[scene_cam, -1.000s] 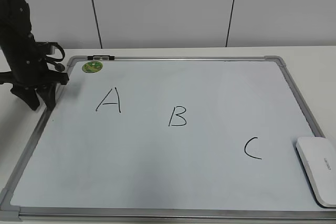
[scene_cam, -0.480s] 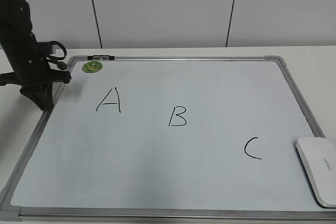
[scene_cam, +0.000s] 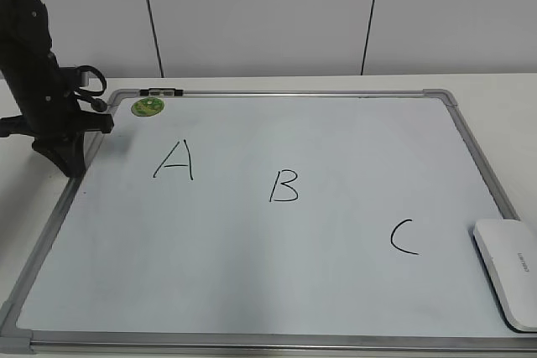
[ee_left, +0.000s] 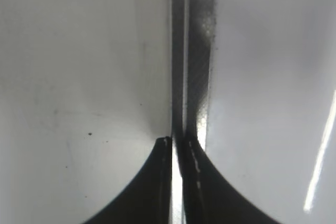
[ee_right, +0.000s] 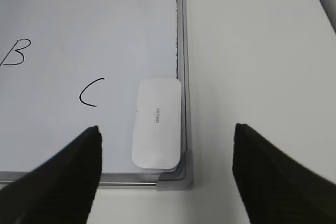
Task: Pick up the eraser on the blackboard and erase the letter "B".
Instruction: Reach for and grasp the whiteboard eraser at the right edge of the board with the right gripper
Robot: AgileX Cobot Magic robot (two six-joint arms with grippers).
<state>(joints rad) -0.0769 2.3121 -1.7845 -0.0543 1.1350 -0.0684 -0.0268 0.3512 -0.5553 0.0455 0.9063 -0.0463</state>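
Note:
The blackboard [scene_cam: 336,123] is a white board in a silver frame, lying flat. The black letter "B" [scene_cam: 284,185] is drawn near its middle, between "A" [scene_cam: 174,161] and "C" [scene_cam: 404,236]. The white eraser [scene_cam: 508,272] lies on the board's near right corner. In the right wrist view my right gripper [ee_right: 165,132] is open and empty, hovering above the eraser [ee_right: 156,123], with "B" [ee_right: 13,52] at the far left. My left gripper [scene_cam: 71,161] is shut and empty at the board's left frame [ee_left: 194,51]; its tips [ee_left: 177,142] nearly touch.
A green round sticker [scene_cam: 148,106] and a small black clip [scene_cam: 161,91] sit at the board's far left corner. The board lies on a white table [ee_right: 262,51]. A white panelled wall [scene_cam: 252,14] stands behind.
My left gripper has shifted slightly right, toward the board's left frame. The eraser and the letters have not moved.

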